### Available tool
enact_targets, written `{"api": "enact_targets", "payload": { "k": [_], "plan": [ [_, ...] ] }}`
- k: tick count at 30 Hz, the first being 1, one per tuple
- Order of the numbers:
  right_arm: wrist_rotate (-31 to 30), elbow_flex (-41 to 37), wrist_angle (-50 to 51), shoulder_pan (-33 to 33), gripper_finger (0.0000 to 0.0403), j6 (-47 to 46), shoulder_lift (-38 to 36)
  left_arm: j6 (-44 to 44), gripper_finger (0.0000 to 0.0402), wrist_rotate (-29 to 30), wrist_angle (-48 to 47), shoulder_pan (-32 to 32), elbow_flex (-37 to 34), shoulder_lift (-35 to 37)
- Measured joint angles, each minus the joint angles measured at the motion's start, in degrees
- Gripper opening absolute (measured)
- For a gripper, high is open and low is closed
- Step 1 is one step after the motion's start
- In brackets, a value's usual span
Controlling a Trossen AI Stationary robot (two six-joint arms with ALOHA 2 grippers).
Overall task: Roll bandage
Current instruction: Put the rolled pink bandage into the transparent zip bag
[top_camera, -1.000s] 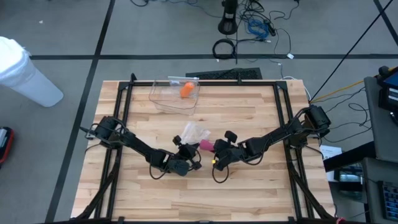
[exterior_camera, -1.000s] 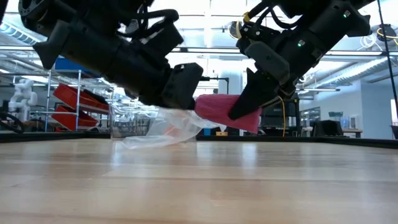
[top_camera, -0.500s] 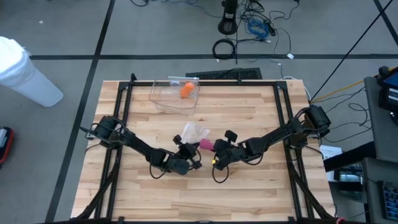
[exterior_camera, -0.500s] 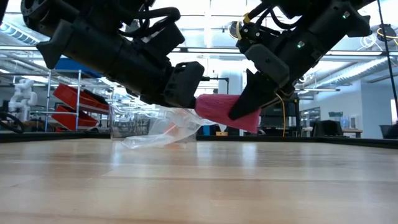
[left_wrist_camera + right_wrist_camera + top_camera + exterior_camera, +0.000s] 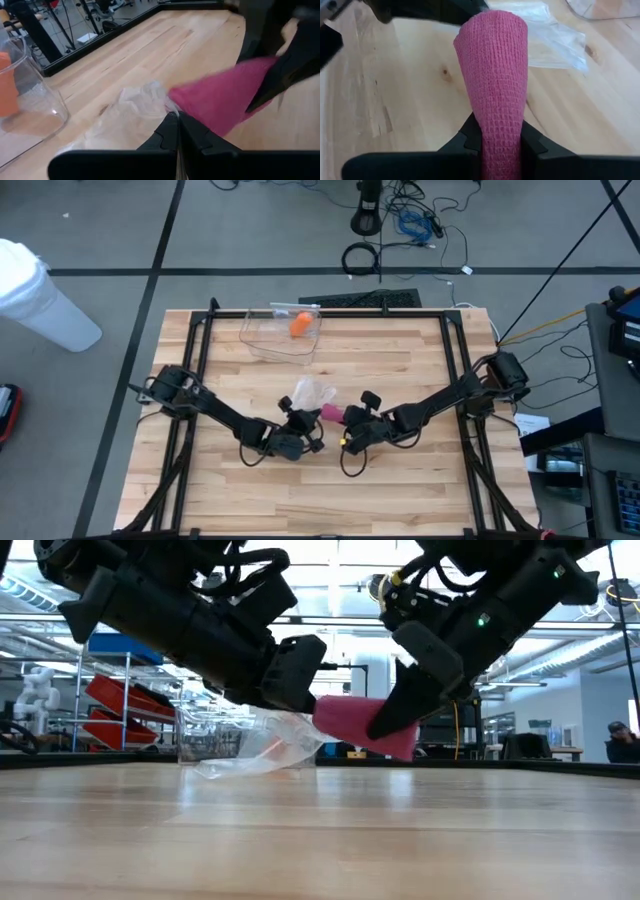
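Left arm: stretched low toward table centre; left gripper closed.
Right arm: reaching in opposite; right gripper clamped, fingers slightly apart.

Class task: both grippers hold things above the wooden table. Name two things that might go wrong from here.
1. The right gripper pinches only one end of the pink woven bandage roll; it might slip or unwind.
2. The left gripper, shut on the thin clear plastic bag, holds only its edge and may lose it.
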State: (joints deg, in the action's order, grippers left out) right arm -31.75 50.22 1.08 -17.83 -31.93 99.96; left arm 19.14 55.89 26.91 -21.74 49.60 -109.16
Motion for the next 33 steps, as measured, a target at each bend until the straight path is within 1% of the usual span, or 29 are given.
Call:
{"api": "enact_targets", "payload": {
  "k": [4,10,14,17,21,25,27,29,31,33],
  "plan": [
    [0.2,-0.1,0.7,-0.2,0.0047,-1.5,2.5,0.0,0.0005,-0.5,1.3,-0.1,0.3,1.4],
    [0.3,-0.1,0.3,-0.4,0.0047,-2.8,3.4,0.1,0.0005,-1.8,0.7,-0.3,0.2,1.5],
    [0.4,-0.1,-0.2,-1.0,0.0047,-2.7,3.4,0.1,0.0005,-2.1,-1.6,-0.3,0.2,1.5],
    [1.7,-0.1,-0.6,-1.2,0.0047,-2.7,3.4,0.0,0.0005,-2.7,-3.7,-0.3,0.2,1.5],
    [3.0,-0.1,-0.9,-1.2,0.0047,-2.7,3.4,1.4,0.0005,-8.1,-9.1,0.8,0.1,1.5],
    [4.4,-0.1,-1.0,-0.6,0.0047,-2.6,3.4,0.5,0.0005,-10.7,-8.4,1.1,0.1,1.5],
    [6.2,-0.1,-1.0,0.2,0.0047,-2.5,3.4,-1.7,0.0005,-11.8,-7.4,1.0,0.1,1.5],
    [6.6,-0.1,-1.1,0.8,0.0047,-2.5,3.4,-3.3,0.0005,-13.5,-6.0,0.8,0.1,1.5],
    [6.6,-0.1,-1.3,1.4,0.0047,-3.0,3.4,-4.8,0.0005,-16.5,-5.4,0.8,0.1,1.5],
    [6.7,-0.1,-1.8,1.6,0.0047,-3.7,3.4,-5.5,0.0005,-21.5,-5.5,1.0,0.1,1.5]
  ]
}}
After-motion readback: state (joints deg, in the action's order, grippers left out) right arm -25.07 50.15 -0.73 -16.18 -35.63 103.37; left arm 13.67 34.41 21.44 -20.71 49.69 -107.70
